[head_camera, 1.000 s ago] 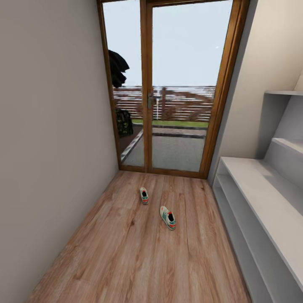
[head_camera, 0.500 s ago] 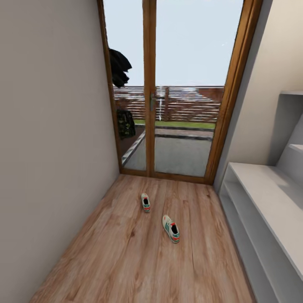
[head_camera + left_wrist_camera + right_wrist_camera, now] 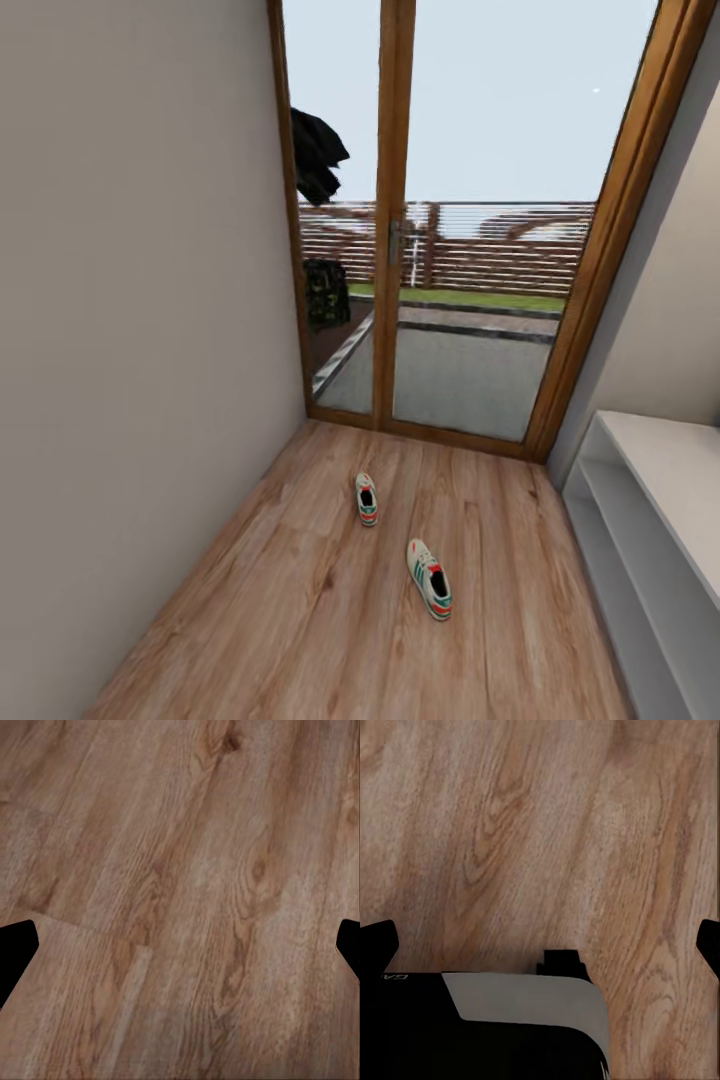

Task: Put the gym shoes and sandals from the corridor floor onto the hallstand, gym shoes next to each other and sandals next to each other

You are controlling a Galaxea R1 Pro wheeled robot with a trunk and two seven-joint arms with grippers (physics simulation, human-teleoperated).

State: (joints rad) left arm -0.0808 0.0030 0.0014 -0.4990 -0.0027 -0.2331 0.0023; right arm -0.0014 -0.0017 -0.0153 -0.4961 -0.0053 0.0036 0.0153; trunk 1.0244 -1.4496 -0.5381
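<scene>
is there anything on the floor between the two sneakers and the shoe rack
Nothing visible does. The two gym shoes lie on bare corridor floor, and the planks between them and the hallstand to the right look open.

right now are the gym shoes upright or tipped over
Upright. Both gym shoes, the near one and the far one, sit sole-down on the corridor floor, dark openings facing up, apart from each other.

Two gym shoes (image 3: 367, 499) (image 3: 430, 579) lie on the corridor floor (image 3: 300, 620) (both before the one glass door (image 3: 460, 250)), beside one hallstand (image 3: 650, 500).
</scene>
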